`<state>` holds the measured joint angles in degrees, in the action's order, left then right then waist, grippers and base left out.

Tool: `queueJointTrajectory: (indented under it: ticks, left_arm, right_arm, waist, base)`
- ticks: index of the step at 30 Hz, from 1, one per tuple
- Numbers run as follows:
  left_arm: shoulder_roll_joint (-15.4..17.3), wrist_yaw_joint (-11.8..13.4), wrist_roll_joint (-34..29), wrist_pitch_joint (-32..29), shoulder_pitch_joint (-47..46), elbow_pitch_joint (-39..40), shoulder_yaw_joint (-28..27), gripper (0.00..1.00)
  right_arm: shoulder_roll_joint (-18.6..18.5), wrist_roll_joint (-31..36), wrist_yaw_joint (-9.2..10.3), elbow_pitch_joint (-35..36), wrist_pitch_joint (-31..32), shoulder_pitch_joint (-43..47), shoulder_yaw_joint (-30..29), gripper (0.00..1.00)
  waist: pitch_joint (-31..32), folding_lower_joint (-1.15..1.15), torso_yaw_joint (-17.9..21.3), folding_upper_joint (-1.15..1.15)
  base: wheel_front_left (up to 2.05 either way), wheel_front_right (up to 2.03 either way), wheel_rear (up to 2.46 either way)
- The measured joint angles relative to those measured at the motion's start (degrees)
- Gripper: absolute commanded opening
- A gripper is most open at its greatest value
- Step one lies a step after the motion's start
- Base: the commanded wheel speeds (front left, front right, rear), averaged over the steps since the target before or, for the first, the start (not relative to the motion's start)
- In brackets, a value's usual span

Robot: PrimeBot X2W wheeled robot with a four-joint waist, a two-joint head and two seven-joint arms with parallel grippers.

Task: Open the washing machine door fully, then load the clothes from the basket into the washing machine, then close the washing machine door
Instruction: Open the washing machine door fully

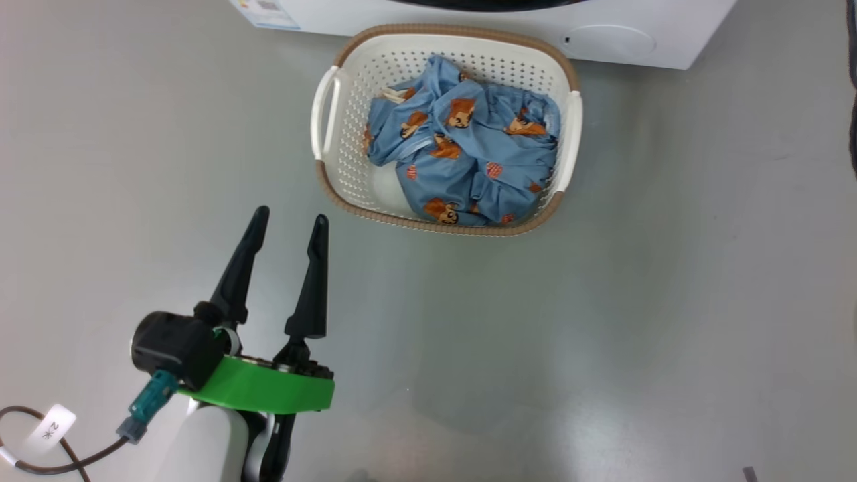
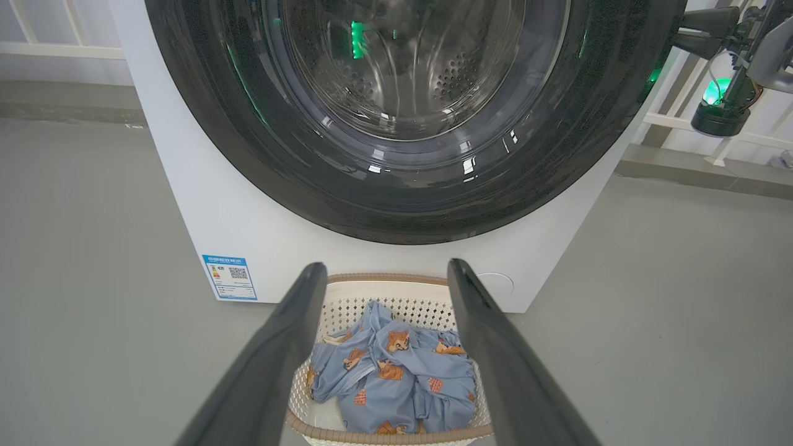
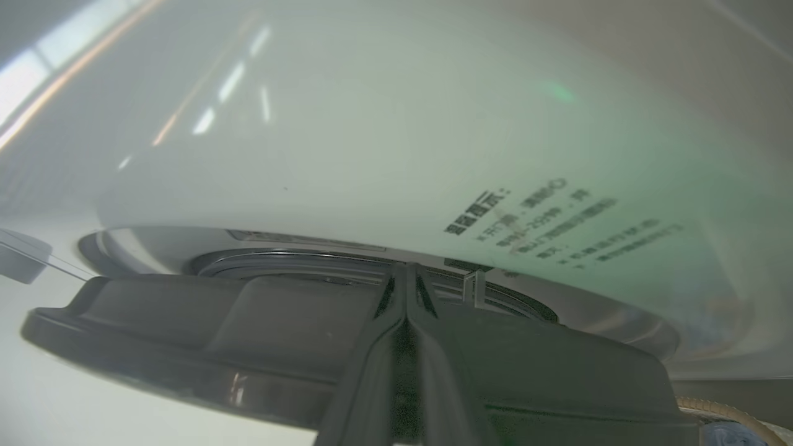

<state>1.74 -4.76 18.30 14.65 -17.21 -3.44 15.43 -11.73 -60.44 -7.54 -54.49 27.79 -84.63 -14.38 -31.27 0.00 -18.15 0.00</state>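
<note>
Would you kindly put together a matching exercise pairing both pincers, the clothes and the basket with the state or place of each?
Things:
1. left pincer
2. right pincer
3. clothes
4. basket

States or places:
A. heaped inside the basket
B. shut
C. open, holding nothing
D. on the floor in front of the washing machine

Pairs: 1-C, 2-B, 3-A, 4-D.

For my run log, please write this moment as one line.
washing machine door: not fully open | right gripper: fingers shut at its edge | left gripper: fingers open, empty | clothes: in basket
</note>
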Motion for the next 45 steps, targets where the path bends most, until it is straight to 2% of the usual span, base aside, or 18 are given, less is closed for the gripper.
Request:
queueJointTrajectory:
  ticks: [8,13,22,28,38,45]
  left_arm:
    - [0.00,0.14,1.14,0.00,-0.02,-0.01,0.69,1.00]
    - [0.00,0.26,1.14,0.00,-0.02,-0.01,0.37,1.00]
    - [0.00,0.53,0.87,0.00,0.01,0.04,-0.68,1.00]
    - [0.00,0.53,0.43,0.00,0.05,0.14,-1.02,1.00]
    - [0.00,0.38,-0.66,0.01,0.27,-0.15,-1.62,1.00]
    - [0.01,-0.07,-1.05,0.04,0.73,-0.57,-2.16,1.00]
  right_arm:
    - [-0.41,2.93,0.14,-3.05,-0.35,-1.50,-0.83,0.00]
    - [-0.88,3.25,0.51,-2.54,4.53,-1.20,-0.27,0.00]
    - [-0.47,1.12,0.52,8.84,17.71,7.26,3.66,0.00]
    - [3.38,-1.30,0.47,17.22,25.62,14.56,6.47,0.00]
    - [5.42,-3.81,0.47,26.35,33.35,23.41,7.15,0.00]
    - [6.98,-5.15,0.47,30.77,36.71,29.87,11.93,0.00]
  waist:
    - [0.32,0.00,-1.61,0.00]
    - [0.88,0.00,-1.47,0.00]
    - [2.86,0.00,-0.04,0.00]
    - [4.55,0.00,0.82,0.00]
    - [7.31,0.00,1.57,0.00]
    - [9.21,0.00,1.57,0.00]
  base:
    - [0.00,0.00,0.00]
    - [0.00,0.00,0.00]
    - [0.00,0.00,0.00]
    - [0.00,0.00,0.00]
    - [0.00,0.00,0.00]
    - [0.00,0.00,0.00]
